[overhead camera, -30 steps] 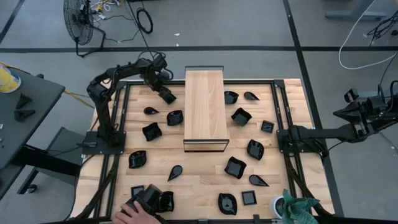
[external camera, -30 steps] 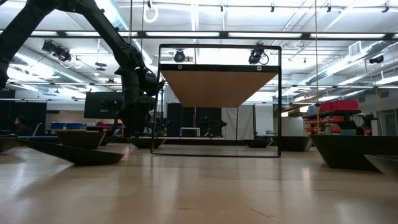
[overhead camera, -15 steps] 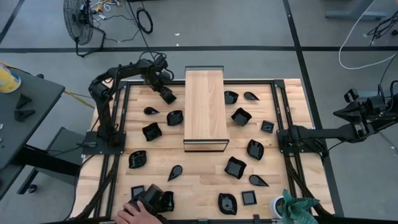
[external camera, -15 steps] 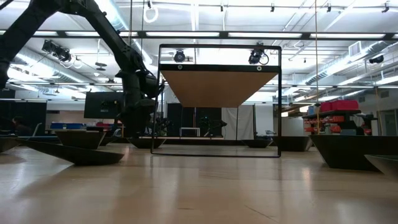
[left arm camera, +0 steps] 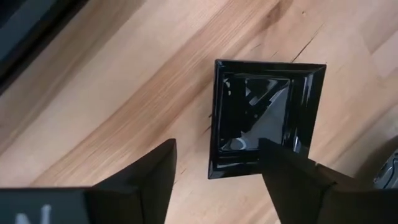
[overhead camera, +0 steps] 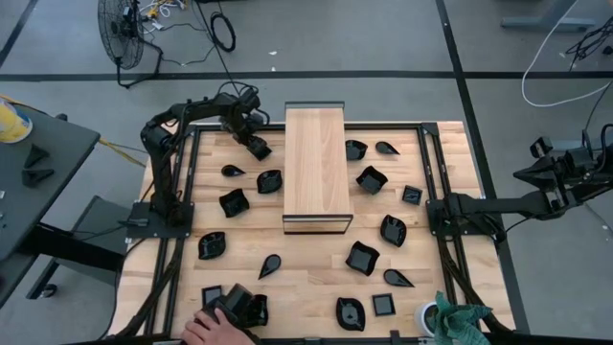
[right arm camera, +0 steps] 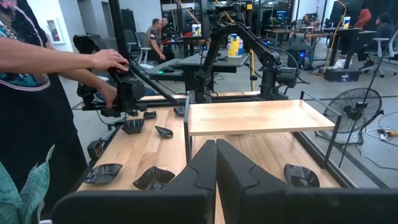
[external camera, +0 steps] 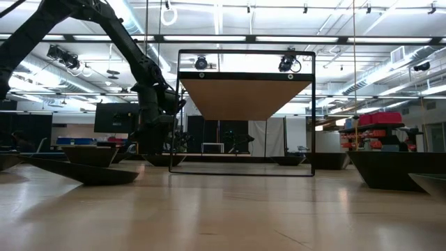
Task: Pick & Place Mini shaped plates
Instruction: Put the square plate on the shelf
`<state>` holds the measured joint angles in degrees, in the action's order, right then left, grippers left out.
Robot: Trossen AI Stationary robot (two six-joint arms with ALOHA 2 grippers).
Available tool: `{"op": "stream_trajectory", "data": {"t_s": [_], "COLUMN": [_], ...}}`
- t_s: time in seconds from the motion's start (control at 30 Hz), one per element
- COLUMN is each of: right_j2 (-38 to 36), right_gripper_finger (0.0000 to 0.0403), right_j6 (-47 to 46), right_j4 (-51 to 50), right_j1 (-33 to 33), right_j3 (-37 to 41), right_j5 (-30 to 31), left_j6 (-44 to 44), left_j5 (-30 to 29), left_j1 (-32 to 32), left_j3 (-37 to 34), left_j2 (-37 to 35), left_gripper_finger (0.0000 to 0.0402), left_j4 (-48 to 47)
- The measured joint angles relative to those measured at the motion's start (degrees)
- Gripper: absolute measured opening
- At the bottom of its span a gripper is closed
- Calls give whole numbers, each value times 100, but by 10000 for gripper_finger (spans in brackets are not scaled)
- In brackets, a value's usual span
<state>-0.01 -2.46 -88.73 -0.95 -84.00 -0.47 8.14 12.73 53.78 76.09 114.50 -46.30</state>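
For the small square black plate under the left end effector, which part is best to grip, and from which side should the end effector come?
Probably the raised rim of the square plate, from straight above. It lies flat on the table, so only its edges can be pinched. The open left end effector hangs above it with one finger over the plate, the other over bare wood; closing would likely pinch the near rim.

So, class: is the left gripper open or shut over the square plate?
Open: the left gripper shows a gap between its fingers, over the square plate.

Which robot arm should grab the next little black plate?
Probably the left. Its gripper is open above a square plate at the table's far left corner. The right gripper is shut, parked off the table's right side, away from every plate.
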Motion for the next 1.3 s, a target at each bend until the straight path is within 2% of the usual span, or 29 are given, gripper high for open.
{"op": "stream_trajectory", "data": {"t_s": [0.2, 0.37, 1.3], "right_j2": [0, 0, 0], "right_gripper_finger": [10, 10, 10], "right_j6": [0, 0, 0], "right_j4": [2, 0, 1], "right_j1": [0, 0, 0], "right_j3": [-1, -1, 1], "right_j5": [0, 1, 0], "left_j6": [-2, -15, -304], "left_j5": [2, -107, -199], "left_j1": [-2, 0, -68], "left_j3": [0, 0, 0], "left_j2": [0, 0, -7], "left_gripper_finger": [178, 164, 161], "left_j4": [11, 54, 238]}}
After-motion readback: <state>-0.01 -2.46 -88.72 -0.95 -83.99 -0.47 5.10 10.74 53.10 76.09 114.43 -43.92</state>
